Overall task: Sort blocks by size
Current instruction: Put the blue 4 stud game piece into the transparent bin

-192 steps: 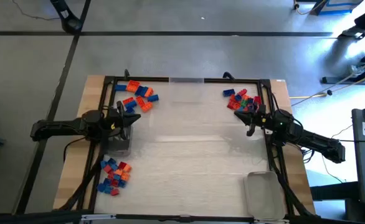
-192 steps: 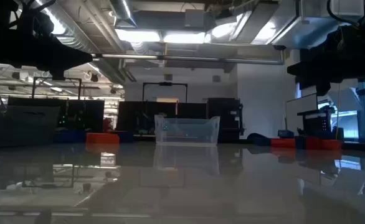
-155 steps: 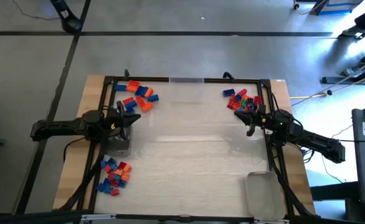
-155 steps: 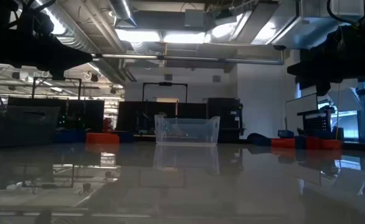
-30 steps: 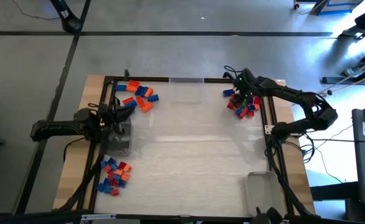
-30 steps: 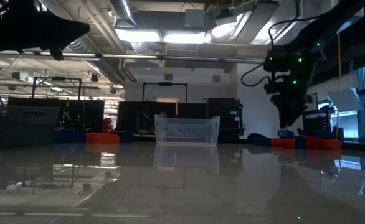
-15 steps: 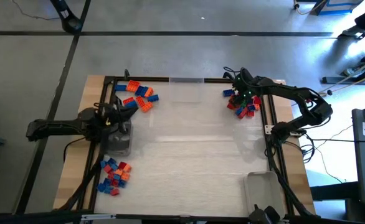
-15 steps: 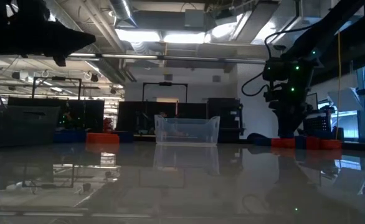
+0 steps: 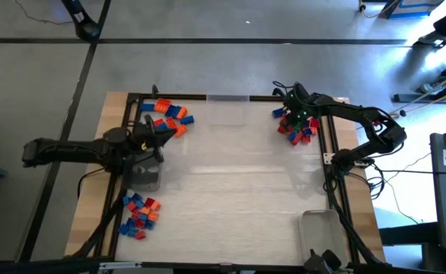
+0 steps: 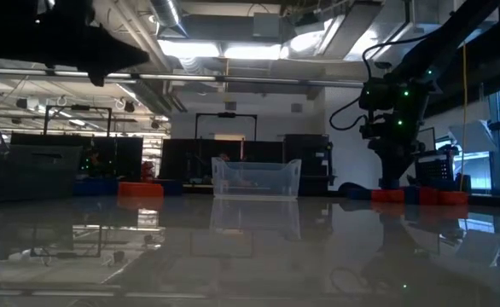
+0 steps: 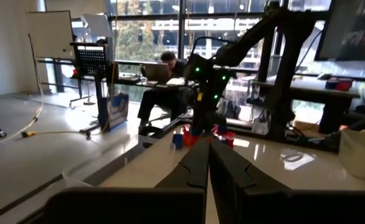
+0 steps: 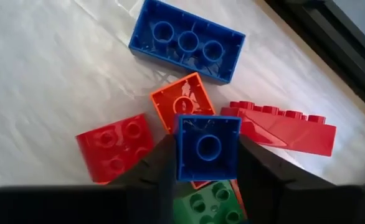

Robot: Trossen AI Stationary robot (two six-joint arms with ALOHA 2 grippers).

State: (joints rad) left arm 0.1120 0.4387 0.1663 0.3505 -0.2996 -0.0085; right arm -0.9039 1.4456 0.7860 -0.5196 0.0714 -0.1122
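The blocks lie in three heaps: far left (image 9: 170, 116), near left (image 9: 139, 215) and far right (image 9: 299, 128). My right gripper (image 9: 290, 116) reaches steeply down into the far right heap and is shut on a small square blue block (image 12: 207, 146). Around that block lie an orange block (image 12: 184, 99), a long blue block (image 12: 187, 40), red blocks (image 12: 115, 148) and a green block (image 12: 208, 205). My left gripper (image 9: 159, 131) is shut, points level and hovers by the table's left side with nothing in it. My right gripper pinches the small blue block by two opposite side walls (image 12: 181, 149), one finger (image 12: 162, 163) on each. The fingers come from above, slanting steeply down. The block's hollow underside faces up. It sits over the orange block; whether it is lifted clear I cannot tell.
A clear tray (image 9: 143, 173) stands just below my left gripper, another clear tray (image 9: 227, 106) sits at the far edge's middle, and a third (image 9: 320, 236) at the near right. A black frame rail (image 9: 329, 144) runs close beside the far right heap.
My left gripper has moved a little toward the table's right, staying shut and level above the clear tray.
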